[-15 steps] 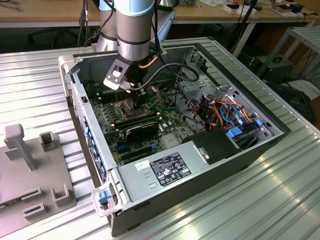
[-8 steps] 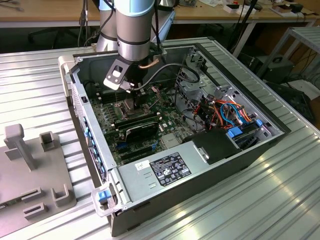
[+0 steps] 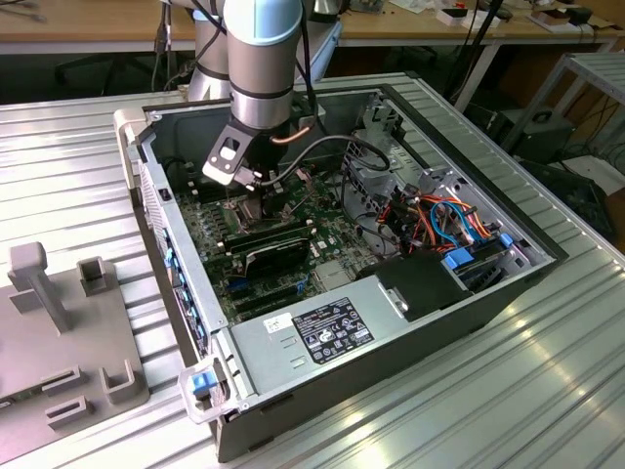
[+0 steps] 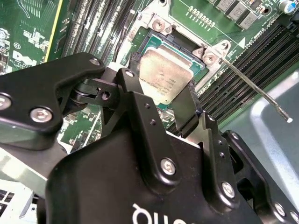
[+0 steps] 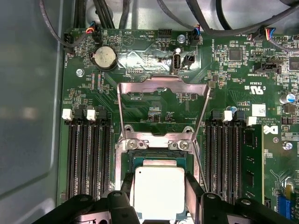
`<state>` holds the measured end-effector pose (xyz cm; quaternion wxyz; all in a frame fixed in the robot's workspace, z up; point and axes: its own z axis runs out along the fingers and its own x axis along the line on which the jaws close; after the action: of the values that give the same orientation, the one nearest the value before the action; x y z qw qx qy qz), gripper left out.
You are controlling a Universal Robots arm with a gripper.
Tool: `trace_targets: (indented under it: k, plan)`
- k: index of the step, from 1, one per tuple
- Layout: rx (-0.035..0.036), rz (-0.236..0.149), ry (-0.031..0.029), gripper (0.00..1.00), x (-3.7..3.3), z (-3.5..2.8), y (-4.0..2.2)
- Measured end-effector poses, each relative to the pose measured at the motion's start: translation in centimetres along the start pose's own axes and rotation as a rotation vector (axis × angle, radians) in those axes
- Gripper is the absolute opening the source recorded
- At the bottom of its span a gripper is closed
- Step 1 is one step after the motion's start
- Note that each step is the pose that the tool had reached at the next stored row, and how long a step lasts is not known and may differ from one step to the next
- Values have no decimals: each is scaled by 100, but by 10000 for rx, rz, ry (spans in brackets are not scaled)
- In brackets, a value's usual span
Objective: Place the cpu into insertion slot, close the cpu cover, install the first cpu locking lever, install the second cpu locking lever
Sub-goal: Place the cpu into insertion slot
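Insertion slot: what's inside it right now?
The cpu is in or just above the insertion slot, with the gripper closed on its edges. The chip covers the slot's floor, so seating cannot be judged.

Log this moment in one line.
gripper: shut on cpu | cpu: at insertion slot | cpu cover: open | locking lever: unlatched

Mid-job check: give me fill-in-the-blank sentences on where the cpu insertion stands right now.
The hand is shut on the ___. The cpu cover is swung ___. The insertion slot lies ___ two banks of memory slots.
Missing: cpu; open; between.
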<state>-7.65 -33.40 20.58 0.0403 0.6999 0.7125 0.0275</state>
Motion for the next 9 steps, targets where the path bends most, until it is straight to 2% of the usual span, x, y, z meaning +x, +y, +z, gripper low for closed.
trace_targets:
  k: [9]
  plan:
    - [0, 1, 1, 53, 0, 21, 12]
